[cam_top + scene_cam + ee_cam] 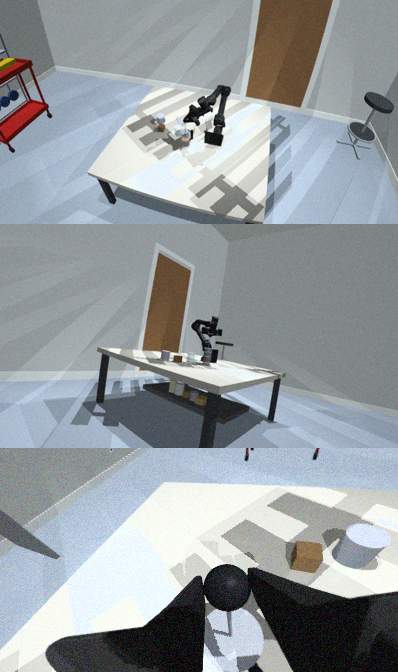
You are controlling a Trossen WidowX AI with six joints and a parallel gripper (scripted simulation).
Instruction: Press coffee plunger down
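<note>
The coffee press (185,139) (206,355) stands upright on the table (156,177) (222,379), a glass cylinder with brown coffee and a thin rod rising from it. Its black round plunger knob (227,587) sits between my two black fingers in the wrist view, with the press's glass top (234,640) below it. My gripper (224,577) (186,121) (206,342) is shut on the knob, right above the press. The rod still stands well above the glass in the top view.
A brown cube (306,556) (161,127) (177,358) and a grey cylinder (361,545) (160,118) (165,354) stand to the side. A pale cup (177,129) (190,356) stands close behind the press. The arm's black base (213,138) is beside it.
</note>
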